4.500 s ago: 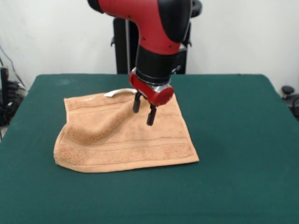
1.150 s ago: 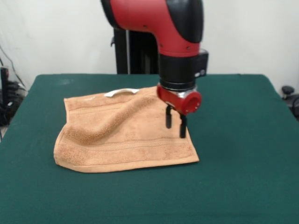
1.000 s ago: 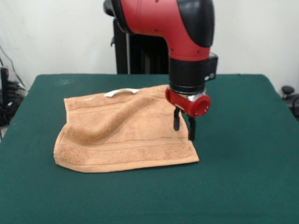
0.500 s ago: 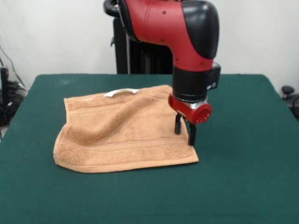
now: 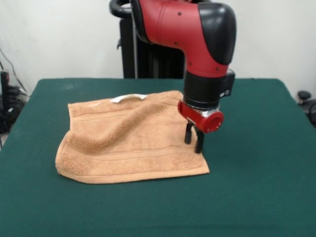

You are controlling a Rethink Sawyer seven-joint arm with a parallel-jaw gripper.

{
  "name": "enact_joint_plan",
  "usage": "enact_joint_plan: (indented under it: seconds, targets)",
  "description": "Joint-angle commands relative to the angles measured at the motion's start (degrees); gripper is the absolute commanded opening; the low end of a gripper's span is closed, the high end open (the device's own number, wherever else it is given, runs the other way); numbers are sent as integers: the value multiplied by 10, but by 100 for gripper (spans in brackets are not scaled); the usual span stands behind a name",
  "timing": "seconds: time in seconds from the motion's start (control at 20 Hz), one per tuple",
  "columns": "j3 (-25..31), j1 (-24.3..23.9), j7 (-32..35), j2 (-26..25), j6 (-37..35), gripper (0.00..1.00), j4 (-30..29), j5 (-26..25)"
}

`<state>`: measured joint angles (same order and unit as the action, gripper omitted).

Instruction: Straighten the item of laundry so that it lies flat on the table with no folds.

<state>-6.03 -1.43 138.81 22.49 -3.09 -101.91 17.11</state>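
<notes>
The terry towel (image 5: 131, 138) lies left of centre on the green table (image 5: 256, 187), 1 diagonal ridge unflattened. The gripper (image 5: 193, 141) stands open at its right edge; a shallow pinch could slip off, dragging cloth into another fold.

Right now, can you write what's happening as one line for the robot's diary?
gripper: open, at towel's edge | towel: on table, rumpled ridge remains | task: not done

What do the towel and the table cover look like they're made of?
Towel: looks like soft terry cloth, light orange-tan, with a fuzzy looped pile and flat woven bands. Table: dark green matte cloth, probably felt, with no sheen or visible weave.
</notes>
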Motion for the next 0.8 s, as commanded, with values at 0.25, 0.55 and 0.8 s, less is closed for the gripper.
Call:
enact_joint_plan:
  seconds: [0.25,0.55,0.8]
  targets:
    - [5,2,109,-82,-5,0,48,62]
    - [25,-9,108,-58,-19,0,17,63]
    - [79,-25,103,-41,-17,0,-17,52]
